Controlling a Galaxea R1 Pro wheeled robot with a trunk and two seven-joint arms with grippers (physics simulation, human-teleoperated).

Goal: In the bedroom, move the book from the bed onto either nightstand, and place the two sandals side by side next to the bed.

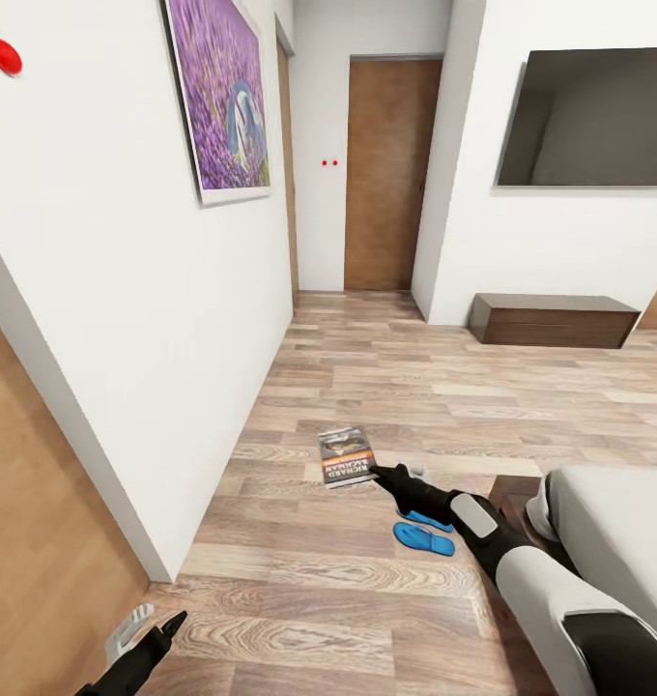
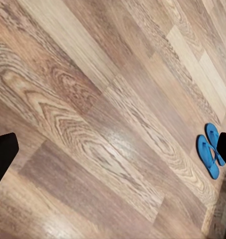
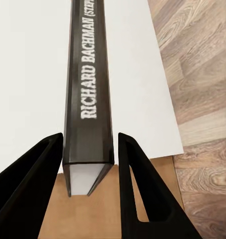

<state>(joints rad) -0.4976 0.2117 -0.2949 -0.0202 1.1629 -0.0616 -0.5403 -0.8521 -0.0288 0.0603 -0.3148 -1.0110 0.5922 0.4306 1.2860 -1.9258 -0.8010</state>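
Dark-covered book (image 3: 88,99) clamped in right gripper (image 3: 88,149) — left gripper (image 1: 145,633) spread apart, away from blue sandals (image 1: 423,532)

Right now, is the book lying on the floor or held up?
Held up. The right gripper fingers pinch the book by its spine end, while the sandals lie on the floor.

Head camera looks down the room; the sandals (image 1: 424,530) appear again, farther off, in left wrist's floor view.

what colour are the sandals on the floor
Bright blue, both sandals, lying on the wood floor; the left wrist view shows them best.
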